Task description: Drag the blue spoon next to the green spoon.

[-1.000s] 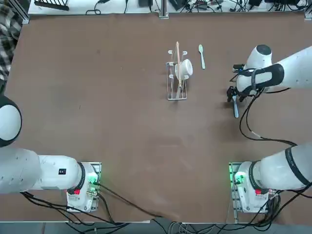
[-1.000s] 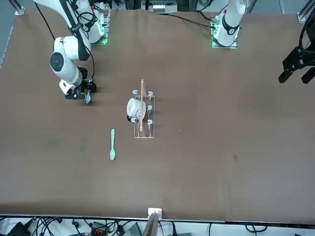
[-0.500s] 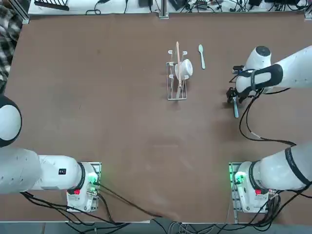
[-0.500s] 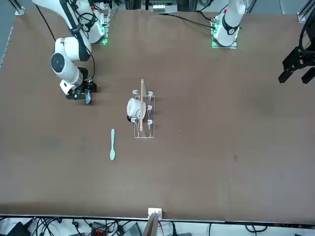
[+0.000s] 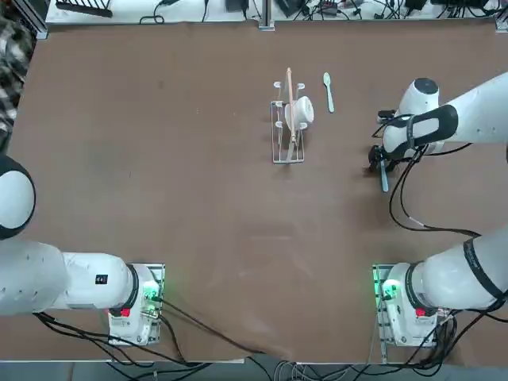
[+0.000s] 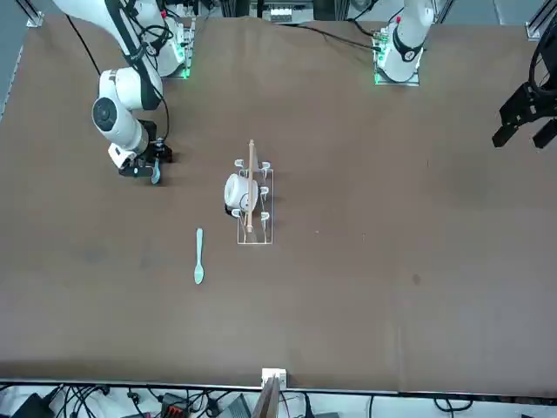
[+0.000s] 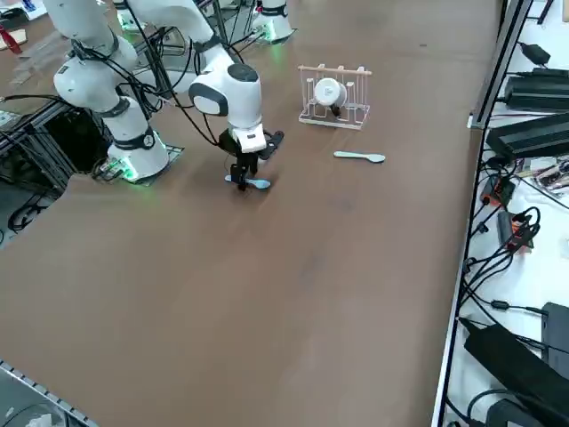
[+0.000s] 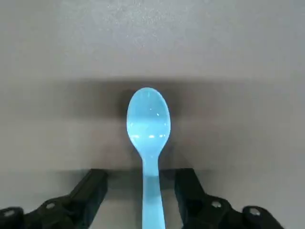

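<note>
Counter [image 5: 198,230]: brown, flat surface. Directly on it lie the blue spoon [image 8: 148,119], the green spoon [image 5: 329,93] and, beside the latter, a wire rack [image 5: 279,143] with a white cup [image 5: 303,110].

The right arm [image 6: 130,87] reaches in from the upper left, its black end effector [image 6: 146,162] low over the brown desk [image 6: 348,261]. Part of the blue spoon [image 6: 156,174] shows at the end effector; the rest is hidden. Nearer the camera and to the right lies the green spoon [image 6: 198,258], its bowl toward the camera and its handle pointing away. Right of that spoon and farther back is a white wire rack [image 6: 268,228] with a pale wooden bar [image 6: 251,178] and a white cup [image 6: 236,192] at its left side. Cables [image 6: 83,396] and a silver post [image 6: 269,396] stand beyond the near edge.
</note>
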`<state>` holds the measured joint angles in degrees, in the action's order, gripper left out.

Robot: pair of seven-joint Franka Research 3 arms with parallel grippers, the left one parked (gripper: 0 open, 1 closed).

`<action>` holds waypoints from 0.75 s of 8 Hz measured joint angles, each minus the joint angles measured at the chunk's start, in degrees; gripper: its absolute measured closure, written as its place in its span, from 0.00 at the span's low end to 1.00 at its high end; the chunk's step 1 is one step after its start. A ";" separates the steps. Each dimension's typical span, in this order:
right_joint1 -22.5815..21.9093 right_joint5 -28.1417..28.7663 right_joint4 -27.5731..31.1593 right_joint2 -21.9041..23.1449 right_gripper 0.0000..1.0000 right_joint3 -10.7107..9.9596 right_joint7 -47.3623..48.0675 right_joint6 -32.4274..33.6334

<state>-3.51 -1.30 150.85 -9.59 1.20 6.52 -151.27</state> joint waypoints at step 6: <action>0.00 0.00 -0.03 0.72 0.68 0.00 -0.02 0.01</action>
<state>-3.51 -1.30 150.82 -8.87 1.20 6.50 -151.25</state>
